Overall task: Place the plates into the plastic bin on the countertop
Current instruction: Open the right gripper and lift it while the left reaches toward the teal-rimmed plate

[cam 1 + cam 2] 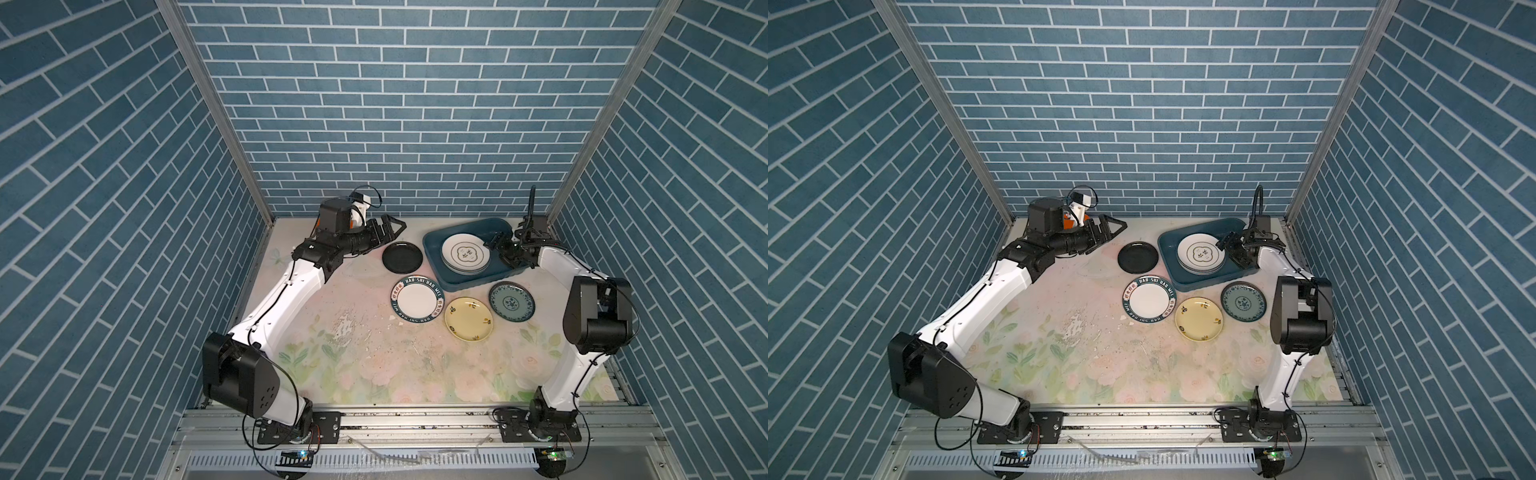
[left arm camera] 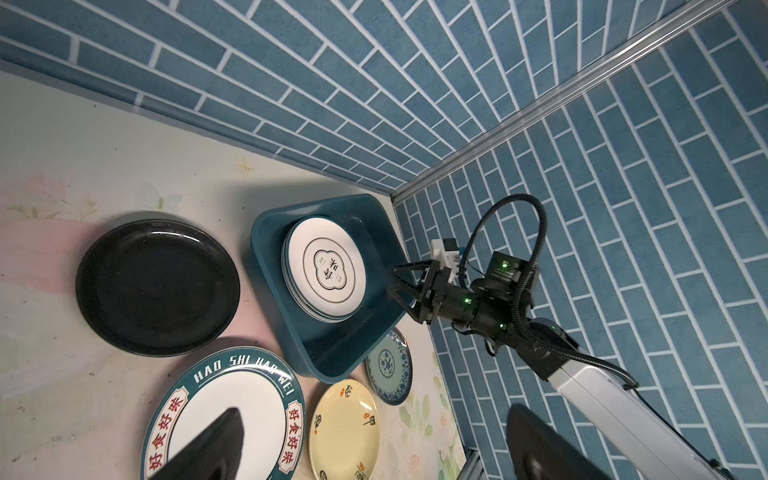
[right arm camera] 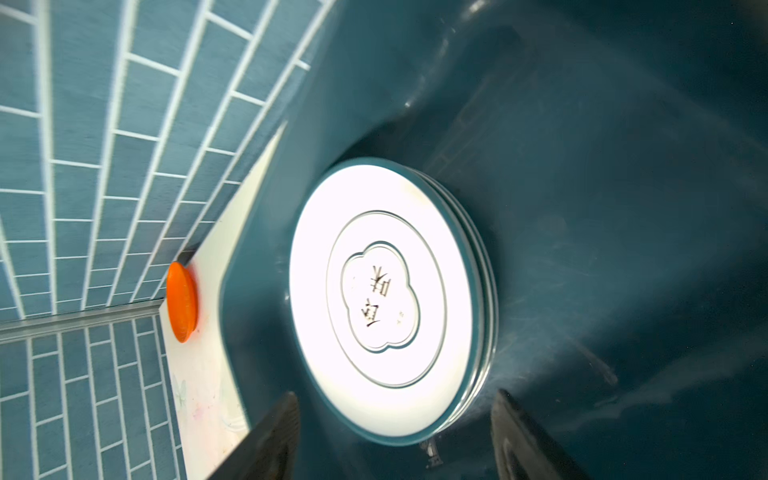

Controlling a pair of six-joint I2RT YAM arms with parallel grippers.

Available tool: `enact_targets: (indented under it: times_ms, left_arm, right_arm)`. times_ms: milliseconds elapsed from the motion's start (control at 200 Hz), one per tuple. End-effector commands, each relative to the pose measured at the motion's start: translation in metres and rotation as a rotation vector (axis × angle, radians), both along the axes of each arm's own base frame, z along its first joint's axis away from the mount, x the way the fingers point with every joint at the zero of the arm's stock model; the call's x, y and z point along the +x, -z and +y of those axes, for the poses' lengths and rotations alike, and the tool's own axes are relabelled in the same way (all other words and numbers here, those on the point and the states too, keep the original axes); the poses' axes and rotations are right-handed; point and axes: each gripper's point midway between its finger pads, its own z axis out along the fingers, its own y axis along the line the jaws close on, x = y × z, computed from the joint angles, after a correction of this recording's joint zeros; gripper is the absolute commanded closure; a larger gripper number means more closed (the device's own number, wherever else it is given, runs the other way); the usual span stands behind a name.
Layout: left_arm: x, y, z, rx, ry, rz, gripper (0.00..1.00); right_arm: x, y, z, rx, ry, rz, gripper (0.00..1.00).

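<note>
The stack of plates [image 1: 463, 251] lies flat in the left part of the bin [image 1: 433, 259], at the far right of the countertop [image 1: 353, 345]. I judge it is piled so to leave room for the others. Your right gripper [image 2: 395, 281] is inside the bin's right part, just beside the stack, with its jaws apart and gripping nothing. Your left gripper [image 1: 397, 232] is wide open and empty, at the far left, near the black plate [image 1: 402, 257]. The lettered plate [image 1: 417, 299], yellow plate [image 1: 468, 318] and patterned plate [image 1: 511, 306] lie on the countertop, on the near side of the bin.
</note>
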Motion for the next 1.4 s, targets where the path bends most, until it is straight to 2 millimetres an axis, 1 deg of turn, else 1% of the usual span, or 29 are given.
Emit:
enact_targets:
  times_ms: [0,130,260,315,450,575,750,885,1005,1235,1395]
  left_arm:
    - [-0.010,0.004,0.006,0.034,-0.017,-0.002,0.00]
    - [-0.018,0.019,0.013,0.068,-0.035,0.032,0.00]
    - [-0.024,0.034,0.018,0.096,-0.044,0.069,0.00]
    - [-0.026,0.040,0.020,0.105,-0.046,0.083,0.00]
    - [-0.032,0.053,0.023,0.123,-0.050,0.114,0.00]
    - [-0.044,0.067,0.027,0.138,-0.043,0.144,0.00]
    - [-0.062,0.098,0.034,0.165,-0.044,0.210,0.00]
    - [-0.072,0.125,0.035,0.174,-0.034,0.260,0.00]
    - [-0.078,0.148,0.031,0.167,-0.026,0.301,0.01]
    - [-0.081,0.179,0.024,0.130,-0.019,0.351,0.02]
    - [-0.080,0.195,0.015,0.126,0.000,0.379,0.03]
  right_arm:
    - [-0.005,-0.038,0.007,-0.014,-0.056,-0.079,0.26]
    - [-0.018,-0.054,0.015,-0.030,-0.106,-0.102,0.25]
    - [-0.035,-0.062,0.030,-0.057,-0.154,-0.113,0.25]
    - [-0.042,-0.064,0.039,-0.075,-0.181,-0.118,0.24]
    - [-0.061,-0.069,0.068,-0.115,-0.274,-0.124,0.23]
    - [-0.076,-0.073,0.093,-0.132,-0.341,-0.134,0.22]
    - [-0.094,-0.072,0.116,-0.120,-0.396,-0.134,0.20]
    - [-0.105,-0.067,0.124,-0.121,-0.417,-0.121,0.20]
    - [-0.113,-0.064,0.128,-0.121,-0.428,-0.113,0.20]
    - [-0.122,-0.063,0.128,-0.127,-0.434,-0.105,0.20]
    - [-0.129,-0.059,0.125,-0.134,-0.428,-0.090,0.20]
